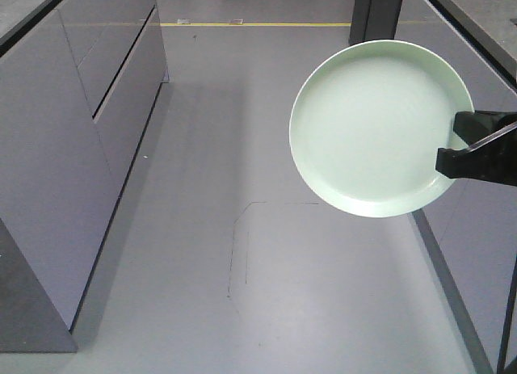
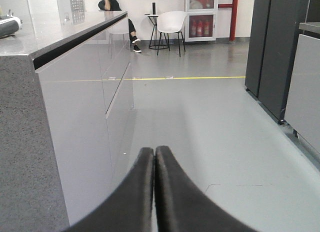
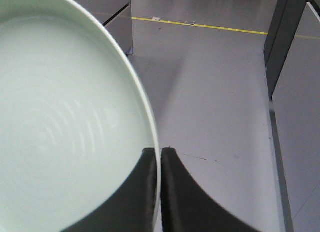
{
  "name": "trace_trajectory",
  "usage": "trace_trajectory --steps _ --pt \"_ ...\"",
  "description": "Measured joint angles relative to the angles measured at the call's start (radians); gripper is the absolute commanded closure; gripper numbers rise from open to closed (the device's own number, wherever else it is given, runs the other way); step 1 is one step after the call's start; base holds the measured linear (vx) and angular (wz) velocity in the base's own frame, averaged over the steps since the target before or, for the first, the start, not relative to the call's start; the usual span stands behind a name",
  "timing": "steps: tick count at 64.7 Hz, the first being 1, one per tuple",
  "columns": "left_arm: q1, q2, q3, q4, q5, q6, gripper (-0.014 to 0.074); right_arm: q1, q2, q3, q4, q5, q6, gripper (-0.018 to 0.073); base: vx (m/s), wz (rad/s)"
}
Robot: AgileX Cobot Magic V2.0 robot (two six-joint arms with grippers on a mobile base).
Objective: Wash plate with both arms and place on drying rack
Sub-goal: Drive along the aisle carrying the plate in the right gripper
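Over the floor [image 1: 202, 229], the right fingers [image 3: 175, 192] are clamping the plate [image 1: 376, 123] by its rim, holding it in the air; the left fingers [image 2: 140, 192] are pressing together, gripping nothing.

Left pincer [image 2: 154, 153] pressed closed, empty; right pincer [image 3: 160, 153] clamps the plate [image 1: 371, 123] rim.

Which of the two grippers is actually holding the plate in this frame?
The right gripper: its jaws are closed on the rim of the plate. The left gripper is shut too, but there is nothing between its jaws.
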Motion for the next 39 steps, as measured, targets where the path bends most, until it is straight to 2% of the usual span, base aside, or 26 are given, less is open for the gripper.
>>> trace_trajectory --steps 39 --pt "0.000 0.000 0.000 0.000 0.000 0.000 0.0602 0.000 0.000 0.000 0.000 0.000 0.000 0.0564 0.16 -0.03"
